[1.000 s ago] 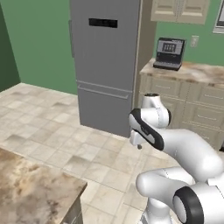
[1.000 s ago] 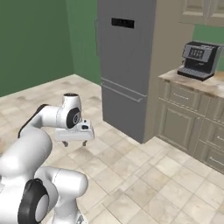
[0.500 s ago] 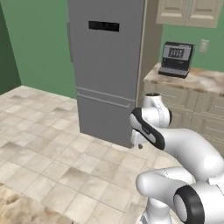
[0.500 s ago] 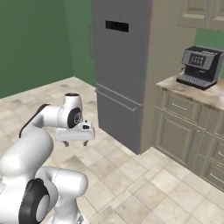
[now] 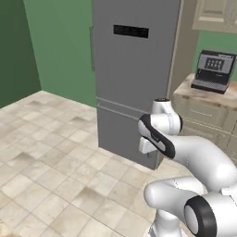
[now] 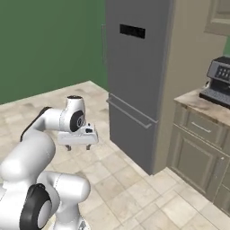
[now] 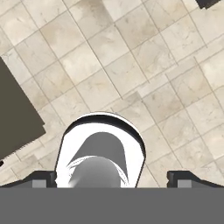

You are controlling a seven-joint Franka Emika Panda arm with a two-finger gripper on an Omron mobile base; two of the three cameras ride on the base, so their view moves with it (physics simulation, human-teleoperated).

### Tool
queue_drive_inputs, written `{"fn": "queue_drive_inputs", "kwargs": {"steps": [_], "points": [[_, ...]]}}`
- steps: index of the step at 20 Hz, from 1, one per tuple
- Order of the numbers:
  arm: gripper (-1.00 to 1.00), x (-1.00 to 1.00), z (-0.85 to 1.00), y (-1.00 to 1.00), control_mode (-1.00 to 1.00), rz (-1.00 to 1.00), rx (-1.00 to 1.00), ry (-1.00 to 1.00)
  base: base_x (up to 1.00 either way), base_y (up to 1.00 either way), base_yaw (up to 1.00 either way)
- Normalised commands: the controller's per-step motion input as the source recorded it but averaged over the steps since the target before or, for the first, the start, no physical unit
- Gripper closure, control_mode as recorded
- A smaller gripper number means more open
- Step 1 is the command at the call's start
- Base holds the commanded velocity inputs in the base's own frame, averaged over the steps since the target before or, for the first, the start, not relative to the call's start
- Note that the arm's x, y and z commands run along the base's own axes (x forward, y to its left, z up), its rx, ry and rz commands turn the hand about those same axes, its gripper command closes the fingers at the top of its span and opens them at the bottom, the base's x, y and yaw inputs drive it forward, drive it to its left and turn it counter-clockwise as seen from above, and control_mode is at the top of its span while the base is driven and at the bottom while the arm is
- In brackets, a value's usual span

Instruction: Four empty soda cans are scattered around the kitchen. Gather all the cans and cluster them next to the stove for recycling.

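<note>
Beige tile floor (image 5: 51,185) spreads across the near part of the room, square slabs with pale marbled streaks and thin grout lines, running back to the green walls (image 5: 58,46). Straight ahead stands a tall grey fridge (image 5: 134,69), a dark display strip near its top and a long bar handle (image 6: 132,114) across its lower drawer, seen clearly from the right base camera. To the right of the fridge comes a run of beige cabinets (image 6: 197,152) under a tan stone counter (image 6: 202,103). A black coffee machine (image 6: 218,81) sits on that counter, close to the fridge side. Upper cabinets (image 5: 215,14) hang above it on the far right.

The white arm is folded up in front of the base, and the gripper (image 6: 78,146) hangs over the bare floor, pointing straight down, well short of the fridge. Its two dark fingertips (image 7: 43,177) show at the bottom of the hand camera, spread far apart with nothing between them: hand released, gripping nothing. That camera looks down on tile, with a dark slab at the left edge that I cannot identify.

No red soda can and no stove can be made out from here, so where they are I cannot tell.
</note>
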Motion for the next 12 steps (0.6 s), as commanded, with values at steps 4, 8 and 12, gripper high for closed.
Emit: {"fn": "queue_drive_inputs", "kwargs": {"steps": [4, 8, 12], "points": [[-1.00, 0.00, 0.00, 0.00, 1.00, 0.00, 0.00, 0.00, 0.75, 0.00, 0.26], [-1.00, 0.00, 0.00, 0.00, 1.00, 0.00, 0.00, 0.00, 0.75, 0.00, 0.27], [-1.00, 0.00, 0.00, 0.00, 1.00, 0.00, 0.00, 0.00, 0.66, 0.04, 0.33]]}}
